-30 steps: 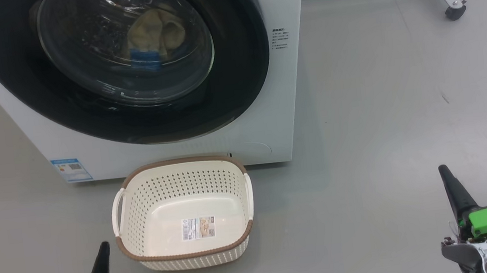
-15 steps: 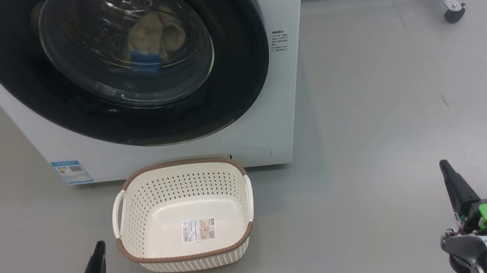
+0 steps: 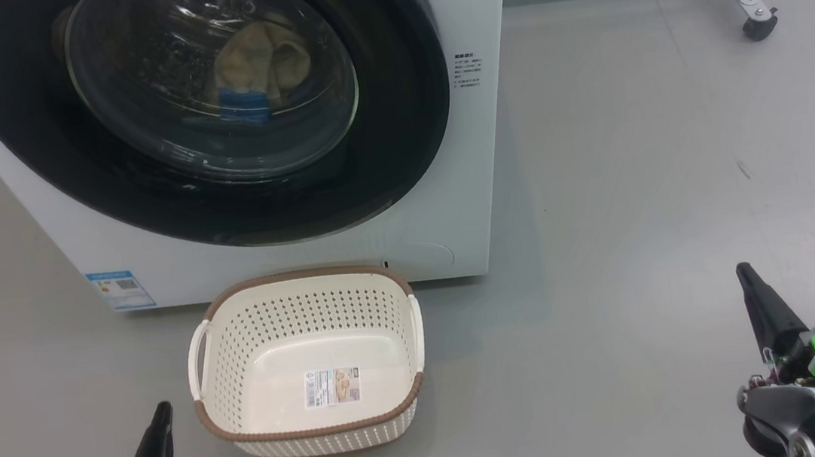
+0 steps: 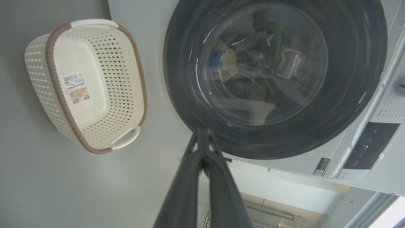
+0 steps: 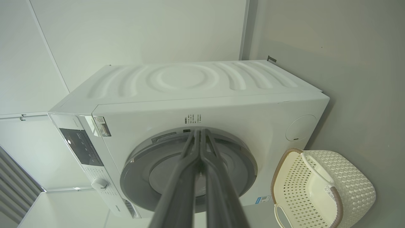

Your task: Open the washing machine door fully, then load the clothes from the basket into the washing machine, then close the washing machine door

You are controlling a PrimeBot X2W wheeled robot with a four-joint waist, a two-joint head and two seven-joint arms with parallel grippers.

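Left jaws, shut, have drifted left from basket (image 3: 316,439).

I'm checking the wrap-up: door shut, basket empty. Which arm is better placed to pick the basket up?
Left. The left pincer, shut, sits just beside the basket at its near-left corner; the right pincer, also shut, is far off to the right across the floor.

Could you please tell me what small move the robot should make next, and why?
Probably just rest both arms: the washing machine door looks closed, the clothes lie behind its glass, the basket sits empty, and the left gripper and right gripper are shut on nothing, clear of the door.
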